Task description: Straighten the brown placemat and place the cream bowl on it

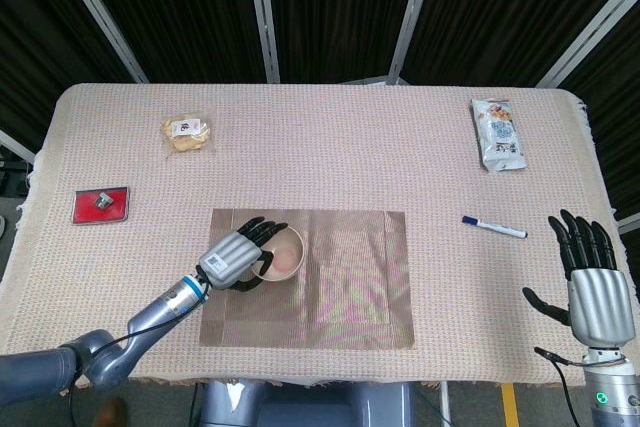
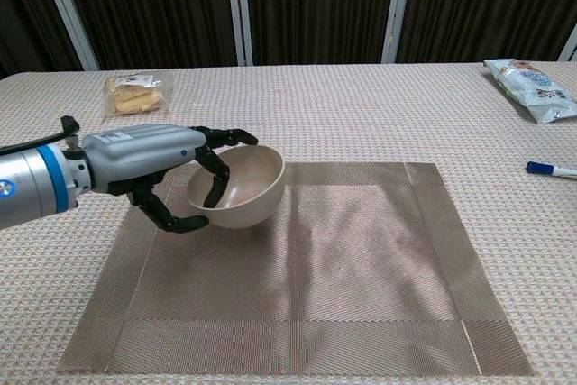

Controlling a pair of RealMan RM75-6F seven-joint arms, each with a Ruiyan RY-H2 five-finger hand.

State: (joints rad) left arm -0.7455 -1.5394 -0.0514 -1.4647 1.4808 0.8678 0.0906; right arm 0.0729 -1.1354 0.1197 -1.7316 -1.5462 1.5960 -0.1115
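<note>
The brown placemat (image 1: 340, 287) (image 2: 361, 268) lies flat and square at the front middle of the table. My left hand (image 1: 236, 256) (image 2: 158, 169) grips the cream bowl (image 1: 283, 253) (image 2: 243, 188) by its left rim and holds it tilted just above the mat's left part. My right hand (image 1: 592, 277) hovers open at the table's front right corner, fingers spread, holding nothing; the chest view does not show it.
A snack packet (image 1: 187, 133) (image 2: 135, 93) lies at the back left, a red card (image 1: 100, 204) at the left edge. A foil snack bag (image 1: 498, 134) (image 2: 534, 87) sits at the back right. A blue marker (image 1: 494, 227) (image 2: 551, 169) lies right of the mat.
</note>
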